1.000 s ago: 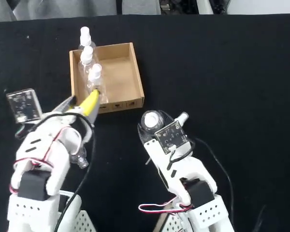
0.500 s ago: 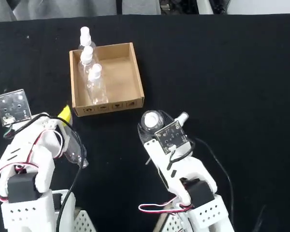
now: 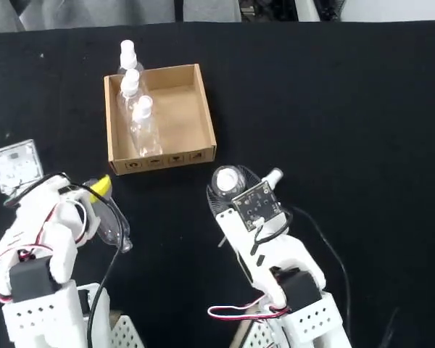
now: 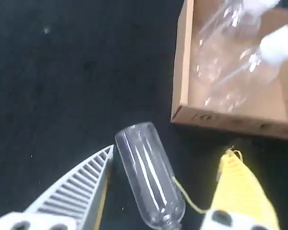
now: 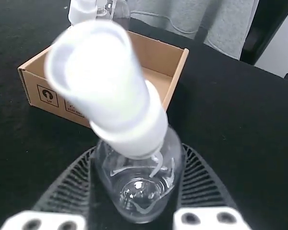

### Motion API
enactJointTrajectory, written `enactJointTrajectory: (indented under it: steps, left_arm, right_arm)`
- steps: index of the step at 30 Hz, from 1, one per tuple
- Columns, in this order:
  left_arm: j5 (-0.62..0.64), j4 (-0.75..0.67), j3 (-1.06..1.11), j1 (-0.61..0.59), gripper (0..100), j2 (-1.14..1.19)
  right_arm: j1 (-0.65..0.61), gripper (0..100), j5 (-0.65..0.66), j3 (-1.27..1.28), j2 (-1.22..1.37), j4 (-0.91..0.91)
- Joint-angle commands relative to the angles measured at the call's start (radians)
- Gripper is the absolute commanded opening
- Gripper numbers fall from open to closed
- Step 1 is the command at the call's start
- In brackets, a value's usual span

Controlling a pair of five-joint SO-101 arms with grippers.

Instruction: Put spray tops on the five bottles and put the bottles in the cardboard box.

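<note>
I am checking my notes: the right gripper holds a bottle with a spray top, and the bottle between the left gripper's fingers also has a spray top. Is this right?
Not quite. The uncapped bottle between the fingers of the left gripper has no spray top; the left wrist view shows its bare neck. The right gripper does hold a capped bottle.

Black table covering spread before me — matte, a pale speck or two. Beyond its far edge, grey fabric hangs — white surface at the corner.
</note>
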Motion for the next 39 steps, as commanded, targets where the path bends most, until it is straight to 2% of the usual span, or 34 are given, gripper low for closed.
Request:
enactJointTrajectory:
  steps: [1,19,27,39]
  left_arm:
    - [-0.04,-0.003,0.008,-0.008,33,0.063]
    - [-0.041,-0.006,-0.122,-0.008,33,0.58]
    - [-0.034,-0.135,-0.085,-0.01,33,0.717]
    - [-0.034,-0.215,-0.082,-0.002,32,0.89]
  right_arm:
    - [0.034,7.8,-0.008,-0.004,-0.097,-0.025]
    - [0.034,7.8,-0.008,-0.004,-0.097,-0.025]
    - [0.034,7.8,-0.008,-0.004,-0.097,-0.023]
    - [0.061,7.8,-0.008,-0.004,-0.097,-0.029]
